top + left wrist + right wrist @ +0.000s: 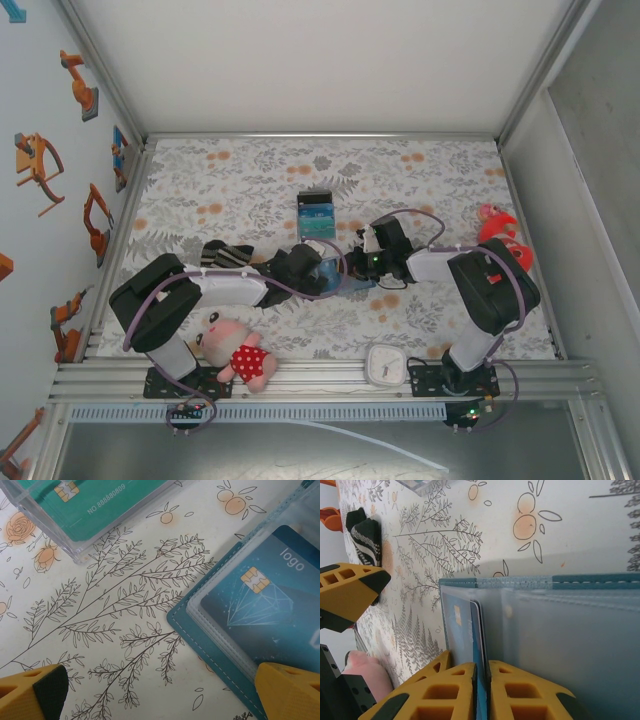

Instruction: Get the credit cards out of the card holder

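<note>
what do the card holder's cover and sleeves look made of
card holder cover: probably faux leather, matte steel-blue, with pale stitching along its edge. sleeves: soft frosted plastic, probably vinyl; the credit card shows hazily through.

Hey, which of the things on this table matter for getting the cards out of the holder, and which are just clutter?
For the job: card holder, credit card in it, clear box with a teal card.
Lying about: striped sock, plush doll, red toy, white timer.

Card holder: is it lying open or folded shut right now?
Open. The card holder lies spread flat, its clear inner pocket facing up, with a blue card showing through it.
</note>
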Controlling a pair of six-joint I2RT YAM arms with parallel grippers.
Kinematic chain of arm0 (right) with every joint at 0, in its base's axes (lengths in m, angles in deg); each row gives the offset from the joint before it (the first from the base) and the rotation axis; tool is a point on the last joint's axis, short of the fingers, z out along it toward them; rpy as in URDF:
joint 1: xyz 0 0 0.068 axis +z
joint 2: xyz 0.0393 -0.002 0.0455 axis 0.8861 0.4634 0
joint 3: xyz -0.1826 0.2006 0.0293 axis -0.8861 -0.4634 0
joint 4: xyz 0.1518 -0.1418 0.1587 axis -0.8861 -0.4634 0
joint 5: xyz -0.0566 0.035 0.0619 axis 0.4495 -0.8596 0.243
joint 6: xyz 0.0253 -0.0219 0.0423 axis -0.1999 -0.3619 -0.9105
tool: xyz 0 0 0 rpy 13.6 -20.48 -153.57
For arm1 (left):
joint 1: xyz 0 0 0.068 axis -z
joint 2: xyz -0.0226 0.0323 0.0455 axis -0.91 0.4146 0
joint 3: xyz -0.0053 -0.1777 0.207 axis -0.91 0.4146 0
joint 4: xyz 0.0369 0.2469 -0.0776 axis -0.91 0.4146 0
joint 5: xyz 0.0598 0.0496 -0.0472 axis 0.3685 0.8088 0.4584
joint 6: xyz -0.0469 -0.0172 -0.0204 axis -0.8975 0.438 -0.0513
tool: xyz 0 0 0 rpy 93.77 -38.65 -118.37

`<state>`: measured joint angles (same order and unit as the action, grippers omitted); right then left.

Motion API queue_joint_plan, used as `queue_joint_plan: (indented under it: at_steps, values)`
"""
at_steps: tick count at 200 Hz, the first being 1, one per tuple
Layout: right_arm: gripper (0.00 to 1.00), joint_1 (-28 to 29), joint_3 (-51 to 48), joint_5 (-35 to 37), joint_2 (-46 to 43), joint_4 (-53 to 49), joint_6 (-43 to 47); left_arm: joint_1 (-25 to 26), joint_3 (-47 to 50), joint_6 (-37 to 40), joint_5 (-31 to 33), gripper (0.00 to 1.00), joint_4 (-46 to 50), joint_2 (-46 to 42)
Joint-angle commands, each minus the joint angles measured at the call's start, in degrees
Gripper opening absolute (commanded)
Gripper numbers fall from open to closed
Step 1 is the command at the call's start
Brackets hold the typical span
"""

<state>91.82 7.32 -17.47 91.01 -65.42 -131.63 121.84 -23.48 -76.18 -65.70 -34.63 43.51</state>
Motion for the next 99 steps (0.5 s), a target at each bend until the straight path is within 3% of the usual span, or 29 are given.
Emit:
queue_joint_plan:
  at_steps: [1, 26, 99]
  values:
    - [0.12, 1.16, -0.69, -5.32, 1.17, 0.75, 0.11, 0.44, -1.58, 0.4, -1.67, 0.97, -0.04, 2.02]
    - [0.0, 1.16, -0.44, -4.44, 0.71, -0.94, 1.23, 0.44, -1.74, 0.42, -1.48, 0.97, 0.12, 1.9]
    - [0.0, 0.59, 3.06, 4.03, -3.07, -12.72, 7.97, 0.44, -1.0, 0.35, -1.49, 0.97, -0.04, 1.97]
